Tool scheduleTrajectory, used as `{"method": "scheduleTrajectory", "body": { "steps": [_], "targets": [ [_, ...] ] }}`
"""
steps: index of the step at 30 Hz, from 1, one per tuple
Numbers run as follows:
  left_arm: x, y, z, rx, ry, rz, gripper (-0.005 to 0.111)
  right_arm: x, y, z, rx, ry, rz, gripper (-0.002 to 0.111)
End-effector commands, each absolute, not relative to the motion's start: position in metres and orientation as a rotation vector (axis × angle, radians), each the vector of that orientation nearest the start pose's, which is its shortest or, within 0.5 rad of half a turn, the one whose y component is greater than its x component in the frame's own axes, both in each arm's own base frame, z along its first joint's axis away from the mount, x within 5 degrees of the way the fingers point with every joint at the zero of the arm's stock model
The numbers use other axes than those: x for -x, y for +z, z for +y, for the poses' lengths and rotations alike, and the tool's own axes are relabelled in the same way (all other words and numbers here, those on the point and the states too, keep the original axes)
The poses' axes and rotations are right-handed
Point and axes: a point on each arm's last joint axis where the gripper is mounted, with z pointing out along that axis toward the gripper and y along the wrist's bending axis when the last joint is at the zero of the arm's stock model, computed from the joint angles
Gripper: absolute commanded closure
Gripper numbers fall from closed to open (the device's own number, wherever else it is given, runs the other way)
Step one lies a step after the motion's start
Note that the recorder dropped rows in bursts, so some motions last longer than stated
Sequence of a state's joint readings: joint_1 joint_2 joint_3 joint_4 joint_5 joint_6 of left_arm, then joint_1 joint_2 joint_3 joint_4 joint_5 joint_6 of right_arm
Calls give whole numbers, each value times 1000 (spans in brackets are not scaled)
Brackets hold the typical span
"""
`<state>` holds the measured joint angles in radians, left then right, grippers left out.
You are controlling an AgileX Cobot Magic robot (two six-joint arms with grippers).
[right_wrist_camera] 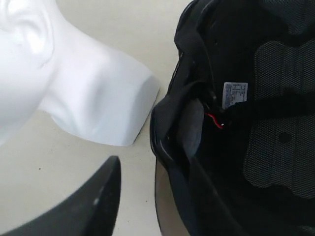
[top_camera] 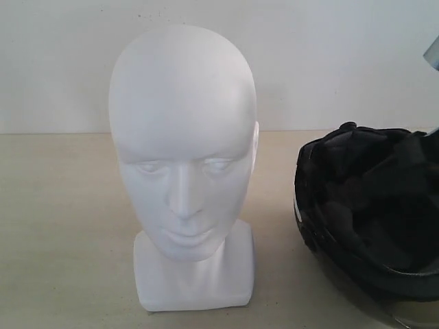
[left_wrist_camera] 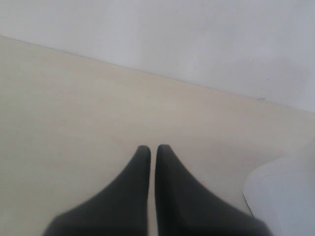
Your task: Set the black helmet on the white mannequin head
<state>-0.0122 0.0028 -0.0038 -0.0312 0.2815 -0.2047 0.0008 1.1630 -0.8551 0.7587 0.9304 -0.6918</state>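
The helmet (top_camera: 370, 219) has not been picked up. It lies on the table (top_camera: 62, 226) close beside the mannequin head (top_camera: 184, 164), on the right arm's side, with its opening turned up so the dark padding shows. The head stands upright and bare on its block base. My judgement is that this is the grasping step and nothing has been lifted.

The right gripper (right_wrist_camera: 155, 162) hangs over the helmet rim nearest the head's base. One dark finger (right_wrist_camera: 101, 196) sits outside the shell with table showing between the two, so the jaws are apart and are not clamped on anything. The next move seems to call for closing on that rim. After that the helmet must be lifted, turned over and lowered squarely over the crown.

The left gripper (left_wrist_camera: 152, 150) hovers over bare table on the far side of the head from the helmet. Its fingers are drawn together with only a sliver between them, and it holds nothing.

The right gripper's other finger is lost against the black lining. The exterior view cuts off the helmet's far side and most of its visor (top_camera: 411, 312). I cannot tell from the right wrist view whether the rim touches the head's base. A blurred white shape (left_wrist_camera: 283, 196) at the edge of the left wrist view may be that base.
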Motion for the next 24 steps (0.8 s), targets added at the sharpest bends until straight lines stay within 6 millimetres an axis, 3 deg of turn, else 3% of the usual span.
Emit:
{"method": "scheduleTrajectory", "body": {
  "steps": [1,6,15,24],
  "targets": [
    [-55,188,-2,180,-192,1756,102,-219,298,46,349,610,2414,67],
    [-55,188,-2,180,-192,1756,102,-222,274,38,249,526,2491,108],
    [-55,188,-2,180,-192,1756,102,-219,231,34,145,503,2621,108],
    [-55,188,-2,180,-192,1756,102,-216,224,25,122,375,2695,108]
  ]
}}
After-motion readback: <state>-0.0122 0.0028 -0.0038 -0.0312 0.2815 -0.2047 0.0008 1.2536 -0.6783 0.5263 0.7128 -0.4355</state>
